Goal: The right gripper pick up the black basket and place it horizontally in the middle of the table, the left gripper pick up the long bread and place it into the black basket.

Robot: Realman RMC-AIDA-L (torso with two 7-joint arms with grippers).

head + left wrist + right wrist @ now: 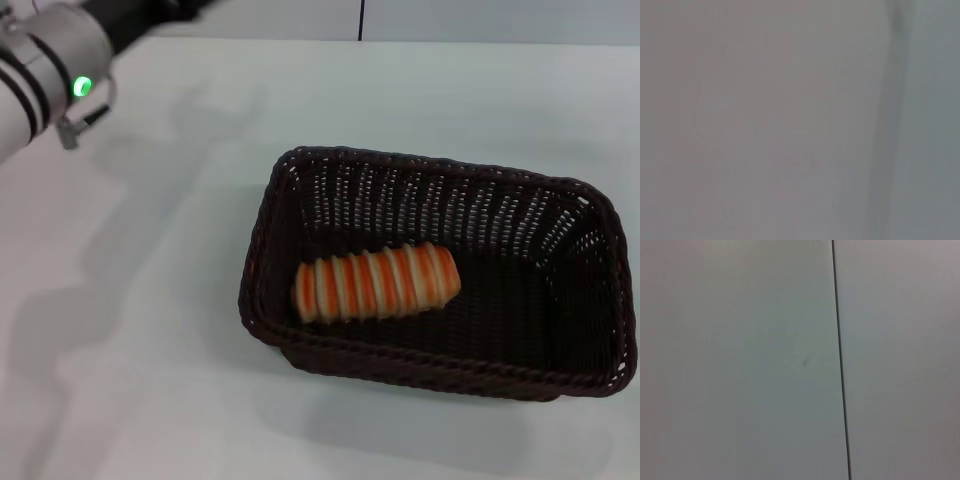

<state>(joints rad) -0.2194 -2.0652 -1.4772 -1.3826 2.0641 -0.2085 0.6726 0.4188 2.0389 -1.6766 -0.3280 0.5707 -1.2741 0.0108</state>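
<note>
In black basket [330, 340] near its left wall: long bread [376, 282].

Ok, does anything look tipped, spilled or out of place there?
Nothing stands out. The bread lies flat inside the basket, which sits upright on the table. Only the left arm shows, at the far left corner.

black basket [440, 270]: large rectangular dark woven wicker, braided rim, upright, long side running left-right, on the table right of centre | long bread [377, 282]: oblong ridged loaf striped orange-brown and cream, lying flat on the basket floor in its left half, lengthwise left-right, close to the near wall
</note>
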